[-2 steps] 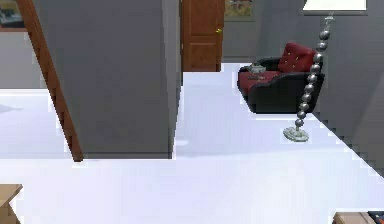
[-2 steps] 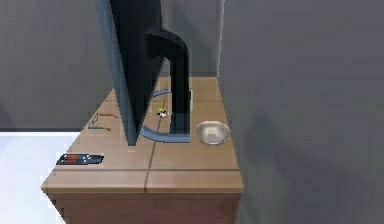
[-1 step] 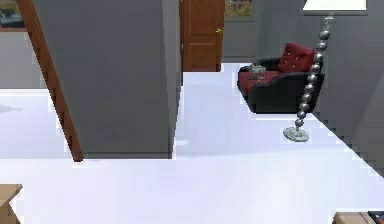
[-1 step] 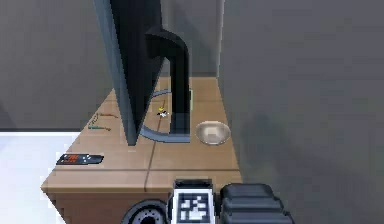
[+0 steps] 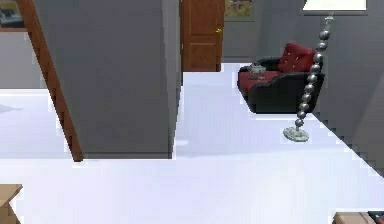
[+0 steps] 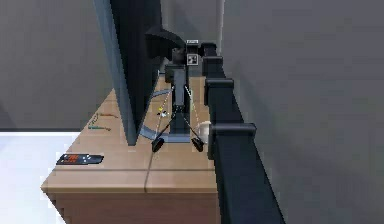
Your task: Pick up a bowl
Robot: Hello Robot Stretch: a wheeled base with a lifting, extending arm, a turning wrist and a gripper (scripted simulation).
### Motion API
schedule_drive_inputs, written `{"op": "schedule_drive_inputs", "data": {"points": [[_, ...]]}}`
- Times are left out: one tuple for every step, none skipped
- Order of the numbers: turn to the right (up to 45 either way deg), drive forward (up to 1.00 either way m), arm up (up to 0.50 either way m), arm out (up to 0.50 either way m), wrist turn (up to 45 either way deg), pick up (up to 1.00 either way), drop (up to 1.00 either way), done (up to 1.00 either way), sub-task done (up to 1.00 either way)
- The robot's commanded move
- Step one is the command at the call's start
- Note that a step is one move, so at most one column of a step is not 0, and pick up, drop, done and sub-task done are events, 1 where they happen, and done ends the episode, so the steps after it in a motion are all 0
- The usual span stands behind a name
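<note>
Grasp step: gripper (image 6: 177,146) at greyish bowl (image 6: 163,133) on desk (image 6: 110,175) by TV (image 6: 130,60) (can't tell claw state, or whether it holds anything). Next, prob.: confirm grip, lift straight up.

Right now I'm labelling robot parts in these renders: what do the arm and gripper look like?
The arm is a dark, near-black square bar built of stepped segments. At its far end stand two small white squares with black marks. Left of them, the gripper has a dark body and two thin fingers with dark tips.
</note>
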Motion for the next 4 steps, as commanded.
{"op": "schedule_drive_inputs", "data": {"points": [[0.0,0.0,0.0,0.0,45.0,0.0,0.0,0.0,0.0],[0.0,0.0,0.0,0.0,45.0,0.0,0.0,0.0,0.0],[0.0,0.0,0.0,0.0,45.0,0.0,0.0,0.0,0.0],[0.0,0.0,0.0,0.0,45.0,0.0,0.0,0.0,0.0]]}}
